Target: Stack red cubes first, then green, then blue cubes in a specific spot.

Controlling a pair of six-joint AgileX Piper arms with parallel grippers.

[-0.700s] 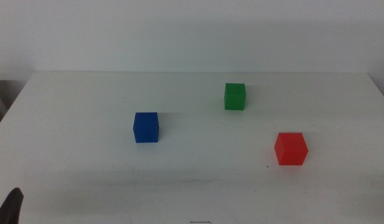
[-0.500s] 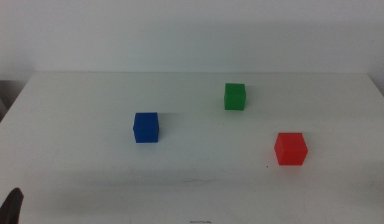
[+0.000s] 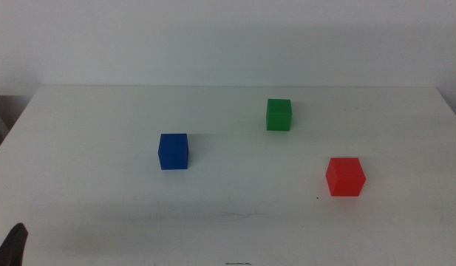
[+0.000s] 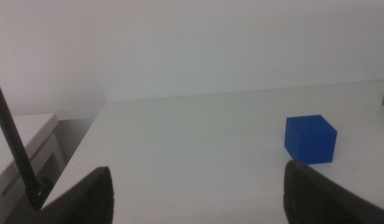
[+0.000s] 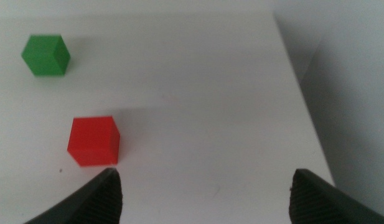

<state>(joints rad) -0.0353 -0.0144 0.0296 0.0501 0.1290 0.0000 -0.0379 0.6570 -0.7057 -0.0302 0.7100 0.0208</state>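
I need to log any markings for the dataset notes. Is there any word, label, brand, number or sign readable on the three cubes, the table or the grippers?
None: no text can be read in any view.
Red cube: plain faces.
Green cube: plain faces.
Blue cube: plain faces.
Table: bare white, unmarked.
Left gripper and right gripper: dark jaws, open, no lettering visible.

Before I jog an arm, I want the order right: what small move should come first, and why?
Probably ease the open right gripper toward the red cube. Red goes down first; all three cubes sit apart, unstacked, and red lies nearest that gripper. The left gripper waits open near the blue cube.
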